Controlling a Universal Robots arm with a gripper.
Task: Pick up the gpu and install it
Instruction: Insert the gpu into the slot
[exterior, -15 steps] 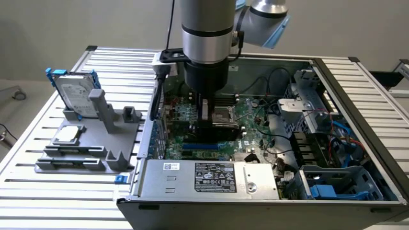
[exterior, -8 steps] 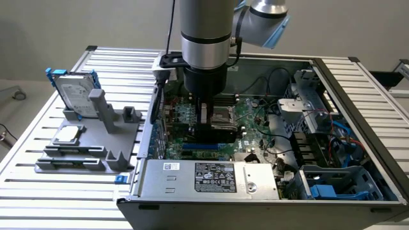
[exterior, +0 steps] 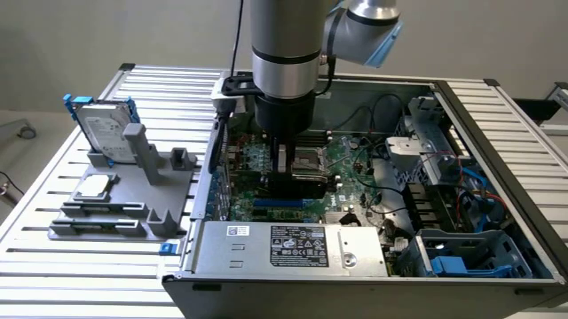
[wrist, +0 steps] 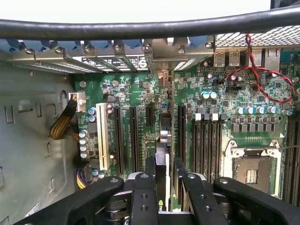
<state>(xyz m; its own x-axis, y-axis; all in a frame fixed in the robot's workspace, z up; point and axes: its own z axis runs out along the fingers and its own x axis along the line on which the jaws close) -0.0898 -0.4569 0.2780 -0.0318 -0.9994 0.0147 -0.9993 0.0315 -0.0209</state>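
My gripper (exterior: 286, 156) reaches down into the open computer case (exterior: 497, 126), over the green motherboard (exterior: 355, 179). It is shut on the gpu (exterior: 298, 185), a thin black card held on edge just above the board. In the wrist view the gpu (wrist: 161, 152) shows edge-on between the two black fingers (wrist: 150, 165). It stands in line with the long black expansion slots (wrist: 134, 136), between those slots and the memory slots (wrist: 206, 140). Whether its lower edge touches a slot is hidden.
The empty CPU socket (wrist: 251, 171) lies beside the gpu. Red and black wires (wrist: 262, 79) cross the board. A power supply (exterior: 293, 244) sits at the case front, with blue drive bays (exterior: 470, 256) beside it. Outside, a grey stand (exterior: 124, 206) holds a hard drive (exterior: 102, 129) and a CPU chip (exterior: 96, 186).
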